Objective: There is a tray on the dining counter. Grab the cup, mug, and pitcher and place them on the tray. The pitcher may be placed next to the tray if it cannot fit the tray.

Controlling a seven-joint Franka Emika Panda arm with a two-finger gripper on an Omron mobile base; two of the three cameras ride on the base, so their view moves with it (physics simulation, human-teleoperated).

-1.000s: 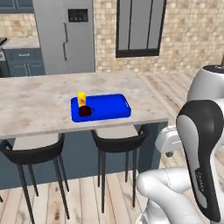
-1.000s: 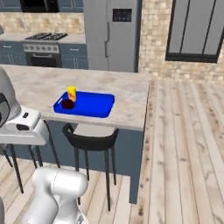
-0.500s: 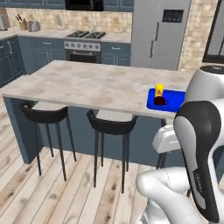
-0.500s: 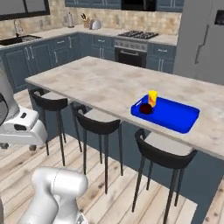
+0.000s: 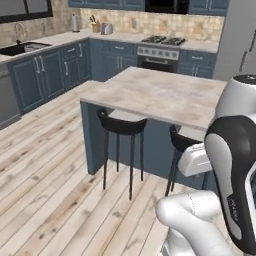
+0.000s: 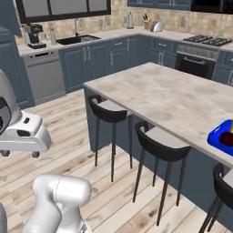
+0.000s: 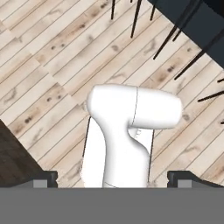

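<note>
Bright-blue tray (image 6: 217, 135) rests at the marbled dining counter (image 6: 173, 98) edge.

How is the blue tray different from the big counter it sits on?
The tray is bright blue; the dining counter is pale beige marbled stone. The tray is small, cut off by the right base view's edge; the counter is long and wide. The tray holds something dark; the counter's remaining top looks bare. Both lie flat.
</note>
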